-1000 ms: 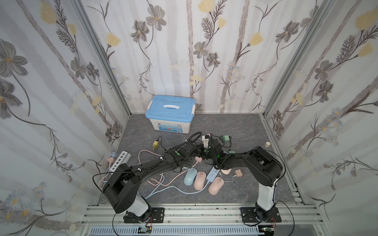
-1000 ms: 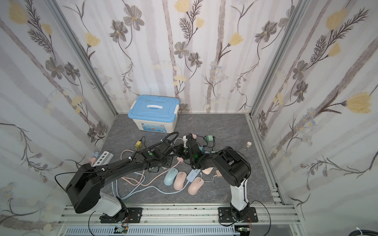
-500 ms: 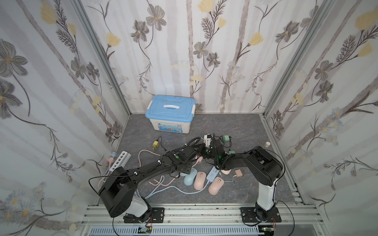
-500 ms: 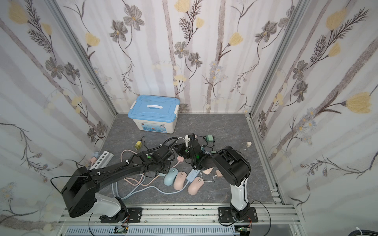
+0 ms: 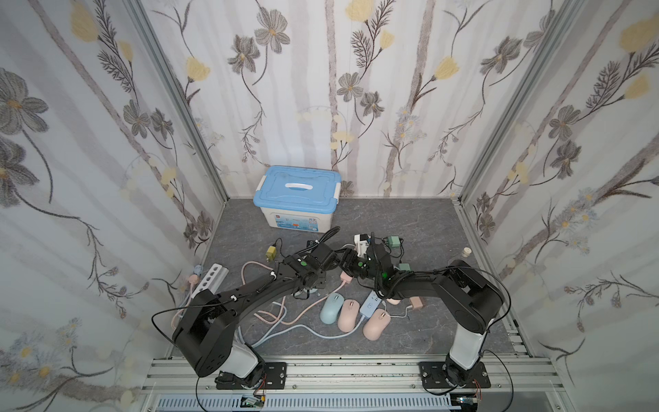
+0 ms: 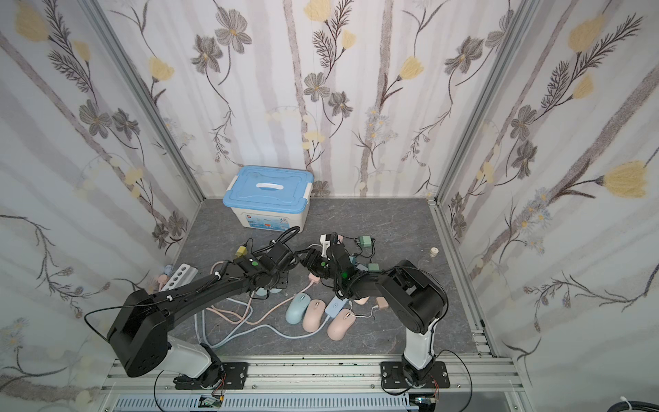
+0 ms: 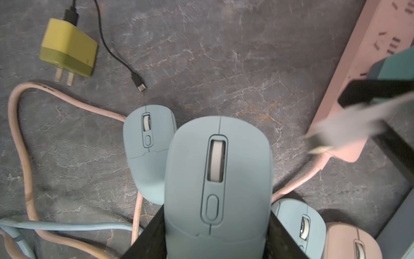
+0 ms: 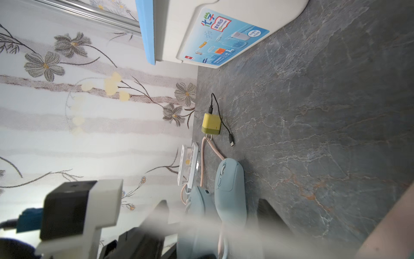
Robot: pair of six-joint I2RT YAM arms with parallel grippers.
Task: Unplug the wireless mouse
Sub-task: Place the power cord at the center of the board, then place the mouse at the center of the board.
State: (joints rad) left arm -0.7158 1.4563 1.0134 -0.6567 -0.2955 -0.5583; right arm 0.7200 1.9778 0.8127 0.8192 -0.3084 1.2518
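In the left wrist view my left gripper (image 7: 216,213) is shut on a blue-green wireless mouse (image 7: 218,170), which it holds by its sides above the floor. Nothing sits in the mouse's front end. A pale charging cable (image 7: 349,121) shows blurred beside it, its plug end (image 7: 318,148) apart from the mouse. My right gripper (image 8: 214,215) is open, and the cable (image 8: 197,224) crosses loose between its dark fingers (image 8: 266,215). In both top views the two grippers (image 5: 333,263) (image 5: 351,266) nearly meet at mid-floor. The held mouse is hidden there.
A blue-lidded box (image 5: 296,196) stands at the back. A yellow charger (image 7: 67,48) with a black cable (image 7: 141,86) lies near a pink power strip (image 7: 367,67). Other mice (image 5: 331,308) (image 5: 348,315) (image 5: 376,323), a white power strip (image 5: 212,281) and green adapters (image 5: 394,242) lie around.
My right gripper's jaws have come apart, and the pale cable now hangs blurred between them, clear of the mouse. The left gripper keeps its hold on the mouse.
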